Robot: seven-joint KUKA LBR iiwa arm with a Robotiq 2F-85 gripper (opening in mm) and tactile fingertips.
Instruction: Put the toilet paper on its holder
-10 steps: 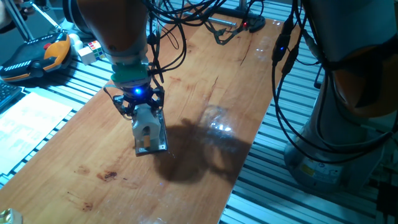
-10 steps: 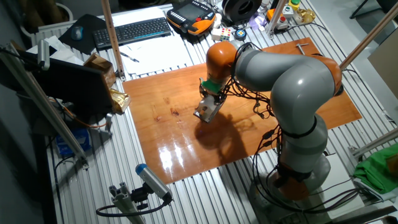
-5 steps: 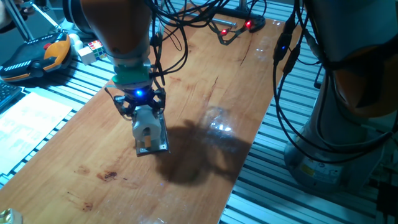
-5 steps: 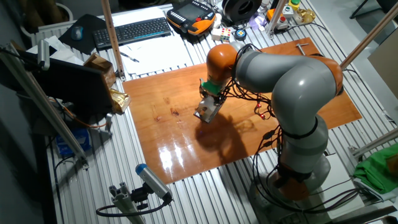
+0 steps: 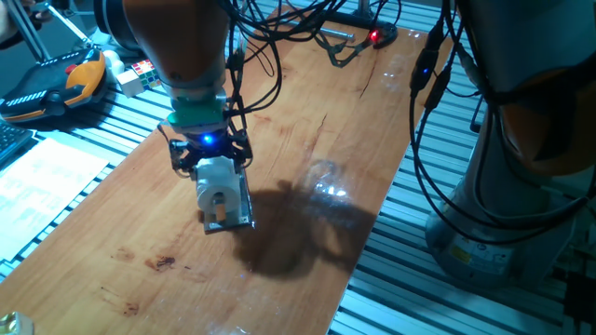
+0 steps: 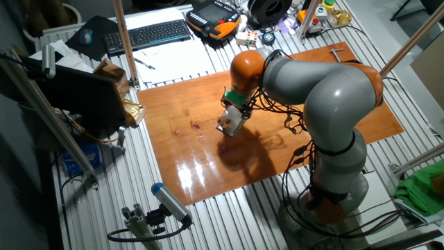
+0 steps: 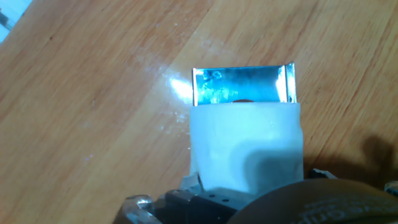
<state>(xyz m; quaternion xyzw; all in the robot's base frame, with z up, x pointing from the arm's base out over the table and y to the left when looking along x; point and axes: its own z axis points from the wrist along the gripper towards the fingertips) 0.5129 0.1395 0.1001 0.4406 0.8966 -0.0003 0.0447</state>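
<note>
The jaws are opening wide around the toilet paper [image 5: 215, 183], one on each side, so the gripper [image 5: 212, 177] is letting go of the roll. The roll rests on the holder [image 5: 229, 215], which lies flat on the wooden table [image 5: 307, 140]. In the hand view the white roll [image 7: 245, 146] covers the near part of the shiny holder [image 7: 242, 84], and only the far end shows. The peg is hidden, so I cannot tell if it is inside the roll's hole.

To do this step well, I think the arm should go down slowly and straight. The hole should sit right over the peg. The jaws should let go only when the roll rests on the holder.
</note>
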